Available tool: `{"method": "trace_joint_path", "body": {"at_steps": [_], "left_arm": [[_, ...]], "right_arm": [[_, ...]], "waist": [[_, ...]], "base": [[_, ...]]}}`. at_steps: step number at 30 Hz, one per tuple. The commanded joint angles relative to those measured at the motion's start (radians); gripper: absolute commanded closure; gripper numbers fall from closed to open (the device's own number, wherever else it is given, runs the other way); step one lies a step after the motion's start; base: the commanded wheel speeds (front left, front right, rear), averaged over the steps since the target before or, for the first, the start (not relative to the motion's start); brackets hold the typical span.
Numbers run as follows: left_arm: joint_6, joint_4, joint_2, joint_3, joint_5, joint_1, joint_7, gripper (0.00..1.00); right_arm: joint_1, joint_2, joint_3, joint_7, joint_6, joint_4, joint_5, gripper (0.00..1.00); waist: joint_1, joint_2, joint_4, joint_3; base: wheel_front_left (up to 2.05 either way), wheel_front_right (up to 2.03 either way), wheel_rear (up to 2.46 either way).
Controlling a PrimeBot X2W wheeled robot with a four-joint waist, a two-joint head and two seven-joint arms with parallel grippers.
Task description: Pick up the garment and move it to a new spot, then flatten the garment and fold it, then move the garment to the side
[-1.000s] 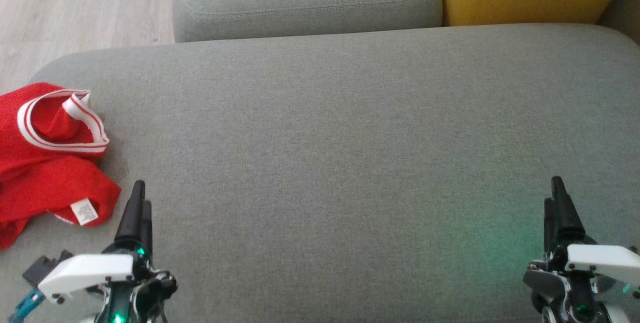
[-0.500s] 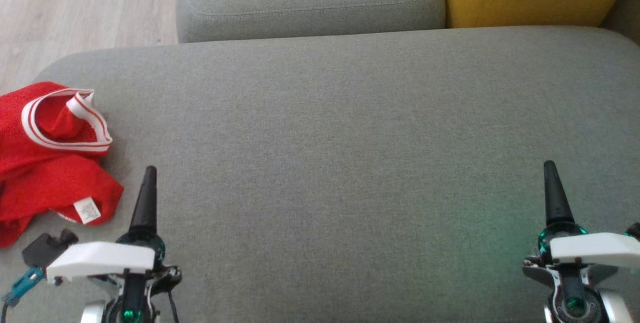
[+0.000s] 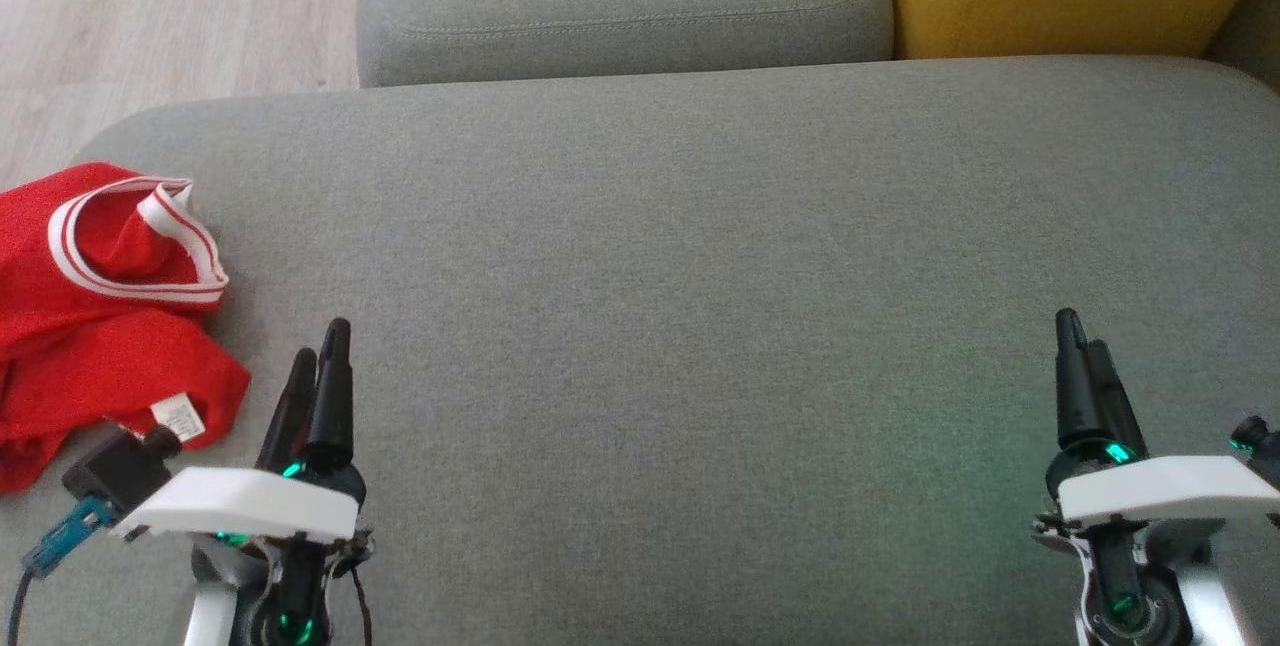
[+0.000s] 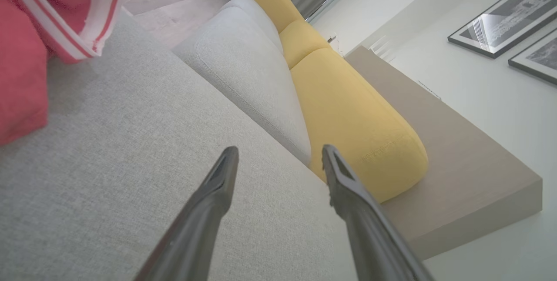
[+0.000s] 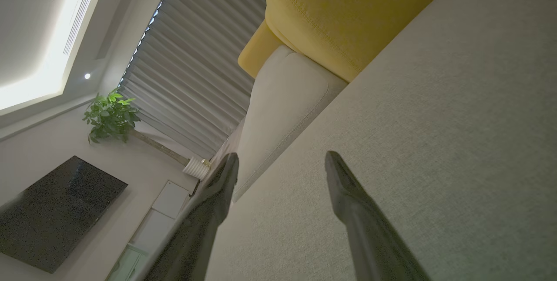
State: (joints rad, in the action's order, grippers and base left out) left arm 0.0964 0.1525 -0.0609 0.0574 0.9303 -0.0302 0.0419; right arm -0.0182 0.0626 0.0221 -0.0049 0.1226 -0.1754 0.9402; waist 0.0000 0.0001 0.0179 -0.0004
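Although the print on its small white label (image 3: 178, 418) is too fine to read, the red garment (image 3: 90, 366) lies crumpled at the left edge of the frame on the grey sofa seat (image 3: 700, 276), striped collar (image 3: 185, 236) uppermost. Just right of it, the left gripper (image 3: 320, 346) stands wide and empty. At lower right, the right gripper (image 3: 1082, 331) is equally wide.

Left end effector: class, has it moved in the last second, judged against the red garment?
Yes. The left end effector has shifted forward and slightly right, judged against the white label on the red garment, which stayed put.
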Motion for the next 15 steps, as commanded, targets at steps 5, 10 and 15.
{"method": "trace_joint_path", "body": {"at_steps": [5, 10, 15], "left_arm": [[-0.014, -0.053, -0.035, 0.009, -0.087, -0.051, 0.022, 0.0], [-0.034, -0.059, -0.05, 0.033, -0.159, -0.054, 0.037, 0.0], [-0.06, -0.064, -0.067, 0.06, -0.236, -0.056, 0.054, 0.0]], "right_arm": [[-0.046, 0.021, -0.021, -0.015, 0.004, 0.046, -0.086, 0.0], [-0.046, 0.022, -0.026, -0.018, 0.004, 0.05, -0.158, 0.0], [-0.044, 0.023, -0.036, -0.018, 0.005, 0.05, -0.24, 0.0]], "waist": [[0.0, -0.0001, 0.002, -0.001], [0.0, -0.0001, 0.007, -0.002], [0.0, -0.0001, 0.011, -0.002]], "base": [[0.0, 0.0, 0.0], [0.0, 0.0, 0.0], [0.0, 0.0, 0.0]]}}
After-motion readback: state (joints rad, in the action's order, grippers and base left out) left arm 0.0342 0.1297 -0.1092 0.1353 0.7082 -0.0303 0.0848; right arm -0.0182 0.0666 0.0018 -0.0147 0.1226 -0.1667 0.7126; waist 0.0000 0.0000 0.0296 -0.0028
